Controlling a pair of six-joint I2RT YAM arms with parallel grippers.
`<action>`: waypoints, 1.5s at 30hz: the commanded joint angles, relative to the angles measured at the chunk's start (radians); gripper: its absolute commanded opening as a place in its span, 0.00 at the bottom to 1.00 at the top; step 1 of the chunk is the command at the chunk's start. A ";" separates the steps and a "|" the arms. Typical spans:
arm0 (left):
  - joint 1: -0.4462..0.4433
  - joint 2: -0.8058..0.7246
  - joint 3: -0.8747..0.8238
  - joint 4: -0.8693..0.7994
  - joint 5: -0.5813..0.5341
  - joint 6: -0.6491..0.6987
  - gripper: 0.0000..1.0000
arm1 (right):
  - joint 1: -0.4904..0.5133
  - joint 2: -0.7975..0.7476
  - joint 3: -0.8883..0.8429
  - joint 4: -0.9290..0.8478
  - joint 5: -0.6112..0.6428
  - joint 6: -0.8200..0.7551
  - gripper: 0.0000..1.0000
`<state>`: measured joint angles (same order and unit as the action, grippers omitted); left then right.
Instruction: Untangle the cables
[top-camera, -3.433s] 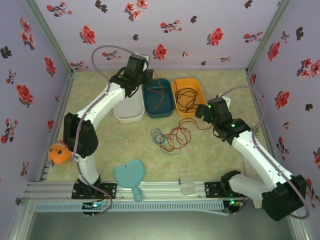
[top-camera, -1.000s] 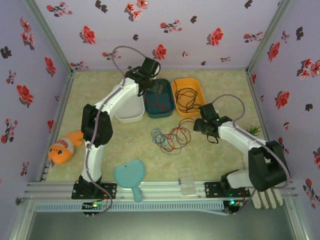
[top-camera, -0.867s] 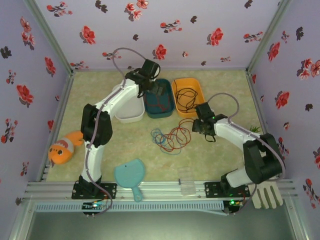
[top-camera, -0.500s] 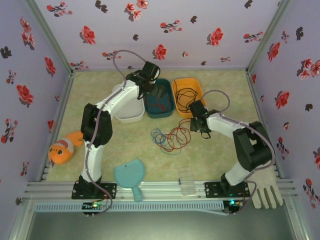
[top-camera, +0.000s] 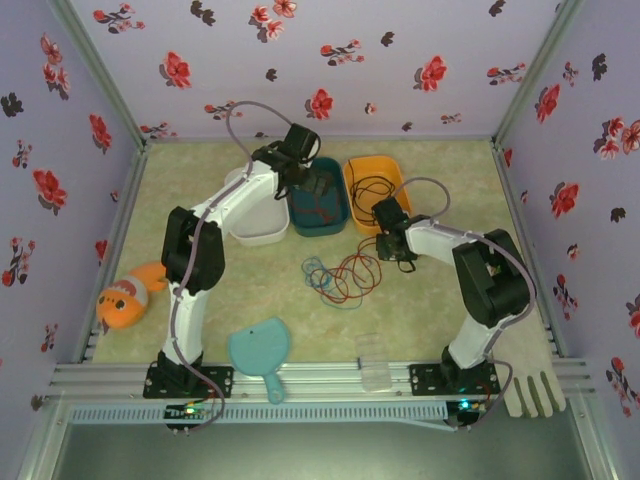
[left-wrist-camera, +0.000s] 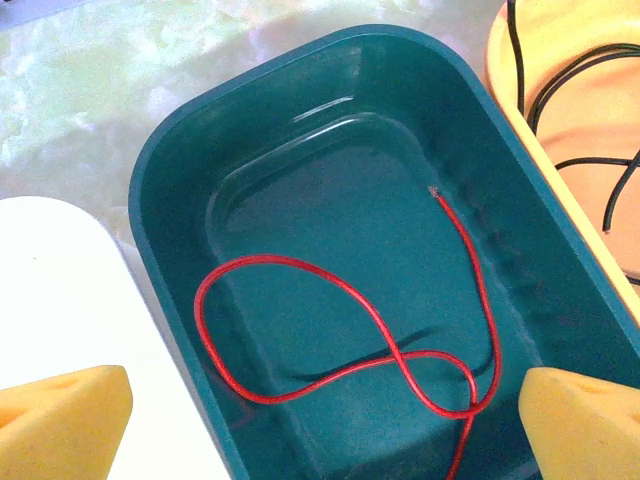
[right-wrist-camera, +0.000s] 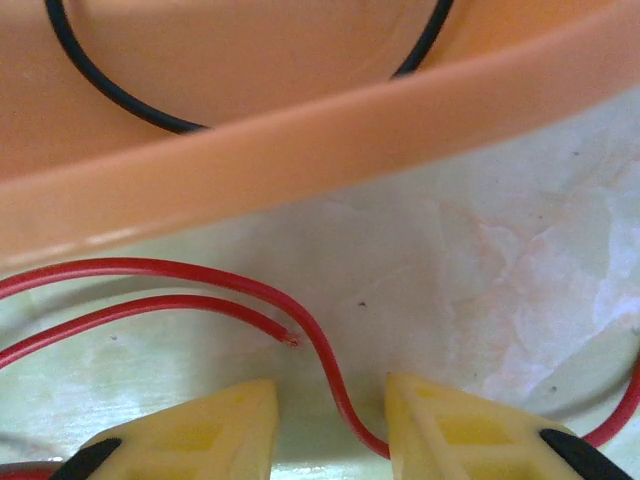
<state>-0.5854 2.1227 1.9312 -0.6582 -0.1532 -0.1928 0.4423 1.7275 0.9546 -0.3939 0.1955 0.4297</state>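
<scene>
— Top view first. Where to find the cables (top-camera: 343, 275)?
— Mid-table (top-camera: 250, 290), in a loose red-and-blue tangle, at 6 o'clock from the teal bin (top-camera: 335, 215). One red cable (top-camera: 318, 205) inside that bin, one black cable (top-camera: 372, 195) inside the orange bin (top-camera: 398, 180).
— And the grippers?
— Left gripper (top-camera: 308, 180) over the teal bin. Right gripper (top-camera: 390, 250) low at the tangle's 2 o'clock, by the orange bin's near end.
— Left wrist?
— Fingers (left-wrist-camera: 60, 420) spread wide, holding nothing. Red cable looped on the teal floor. White bin (left-wrist-camera: 50, 300) at 9 o'clock, orange bin at 3.
— Right wrist?
— Jaws part-way apart. Red strand (right-wrist-camera: 320, 350) running down between them, not clamped. Orange rim across 12 o'clock, black cable behind it.
</scene>
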 joint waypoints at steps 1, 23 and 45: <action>0.002 -0.048 -0.012 0.006 0.012 -0.016 1.00 | -0.017 0.031 0.003 0.031 -0.015 -0.001 0.33; 0.005 -0.089 -0.061 0.028 0.018 -0.033 1.00 | -0.038 -0.195 -0.058 -0.166 -0.011 0.020 0.00; 0.004 -0.391 -0.463 0.281 0.368 -0.107 0.98 | 0.025 -0.687 0.094 -0.261 -0.016 -0.076 0.00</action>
<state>-0.5842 1.7847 1.5257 -0.4644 0.1116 -0.2714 0.4530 1.0718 1.0069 -0.6357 0.2012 0.3943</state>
